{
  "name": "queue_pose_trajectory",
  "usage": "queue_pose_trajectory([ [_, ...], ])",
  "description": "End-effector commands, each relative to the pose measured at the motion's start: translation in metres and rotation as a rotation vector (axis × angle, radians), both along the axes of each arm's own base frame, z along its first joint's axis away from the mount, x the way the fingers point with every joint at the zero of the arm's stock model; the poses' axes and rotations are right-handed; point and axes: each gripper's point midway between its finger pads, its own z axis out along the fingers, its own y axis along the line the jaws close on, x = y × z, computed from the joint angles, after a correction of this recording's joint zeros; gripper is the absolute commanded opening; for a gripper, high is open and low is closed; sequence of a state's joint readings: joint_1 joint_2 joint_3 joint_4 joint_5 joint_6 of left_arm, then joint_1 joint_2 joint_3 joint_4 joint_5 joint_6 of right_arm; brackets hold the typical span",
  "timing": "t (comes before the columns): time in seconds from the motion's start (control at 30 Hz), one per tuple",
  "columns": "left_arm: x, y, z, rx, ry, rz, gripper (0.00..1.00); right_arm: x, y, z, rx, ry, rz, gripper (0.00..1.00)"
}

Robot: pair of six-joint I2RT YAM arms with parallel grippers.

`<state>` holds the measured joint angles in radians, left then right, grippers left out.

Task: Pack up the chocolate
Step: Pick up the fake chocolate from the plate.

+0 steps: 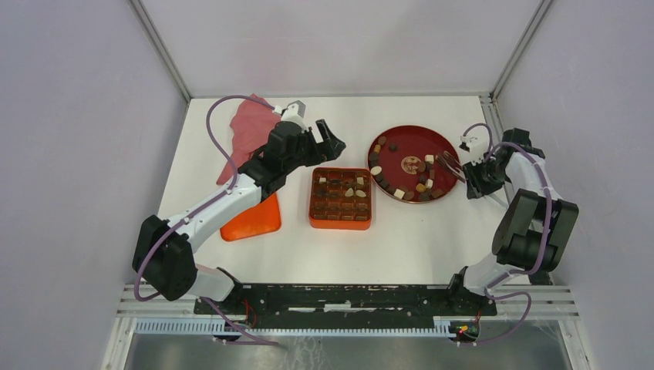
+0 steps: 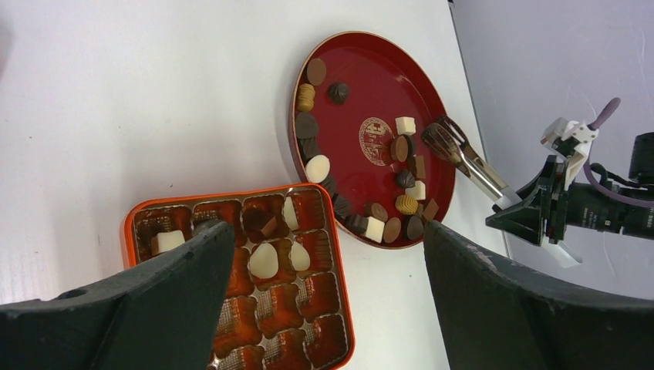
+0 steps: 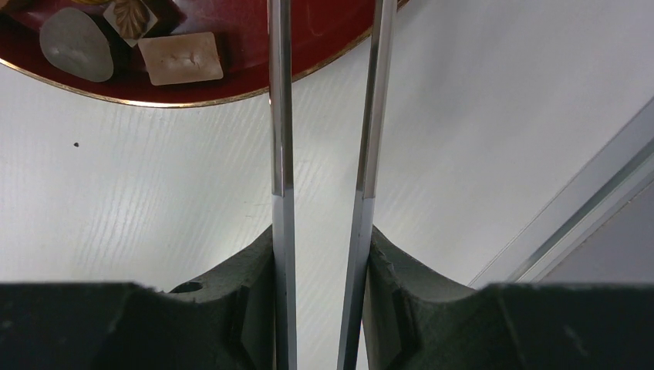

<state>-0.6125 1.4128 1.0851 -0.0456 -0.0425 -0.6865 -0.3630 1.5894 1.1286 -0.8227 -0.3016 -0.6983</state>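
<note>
- Right gripper (image 1: 480, 173) partly closed, clamped on metal tongs (image 2: 470, 159). Tong arms are seen parted; no piece is made out at tips.
- Left gripper (image 1: 328, 140) spread wide, nothing held, poised beyond orange box (image 2: 128, 225).
- Chocolate (image 2: 400, 147) mostly scattered on red plate (image 2: 362, 37); few pieces already seated in box cells.
- Tongs' long axis is aimed from right gripper leftward over plate, tips just beside nearest pieces. Right arm is judged nearer.
- Box lies further left, just beside plate.
- Gold crest (image 2: 375, 140) is printed at plate centre, lettering unreadable. No brand is seen.

Metal tongs (image 2: 470, 163) overhang a dark red plate (image 2: 370, 85) beside an orange gridded box (image 1: 340, 225) and, perhaps, its lid (image 1: 254, 222).
</note>
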Motion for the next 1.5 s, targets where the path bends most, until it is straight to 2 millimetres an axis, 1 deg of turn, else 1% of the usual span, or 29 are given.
queue_pose_trajectory([
  [0.0, 0.002, -0.001, 0.021, -0.058, -0.041, 0.007, 0.96, 0.01, -0.004, 0.004, -0.013, -0.017, 0.035, 0.42],
  [0.27, 0.006, -0.004, 0.02, -0.056, -0.033, 0.008, 0.96, 0.012, 0.008, -0.004, 0.038, 0.004, 0.071, 0.42],
  [0.5, 0.007, -0.004, 0.019, -0.044, -0.027, 0.01, 0.96, 0.029, 0.016, -0.008, 0.015, -0.007, 0.089, 0.43],
  [0.67, 0.008, -0.002, 0.019, -0.037, -0.025, 0.021, 0.96, 0.044, 0.017, -0.007, -0.047, -0.019, 0.099, 0.43],
  [1.03, 0.01, -0.002, 0.017, -0.031, -0.018, 0.025, 0.96, 0.051, 0.017, -0.009, -0.097, -0.014, 0.095, 0.43],
  [1.13, 0.011, -0.003, 0.018, -0.028, -0.019, 0.024, 0.96, 0.049, 0.017, -0.006, -0.11, -0.023, 0.086, 0.4],
  [1.2, 0.012, -0.003, 0.019, -0.027, -0.021, 0.025, 0.96, 0.046, 0.016, -0.005, -0.115, -0.024, 0.085, 0.36],
  [1.33, 0.011, -0.005, 0.017, -0.028, -0.016, 0.017, 0.96, 0.044, 0.016, 0.001, -0.122, -0.037, 0.083, 0.2],
  [1.47, 0.012, -0.006, 0.019, -0.034, -0.021, 0.014, 0.96, 0.048, 0.017, 0.013, -0.119, -0.075, 0.073, 0.05],
])
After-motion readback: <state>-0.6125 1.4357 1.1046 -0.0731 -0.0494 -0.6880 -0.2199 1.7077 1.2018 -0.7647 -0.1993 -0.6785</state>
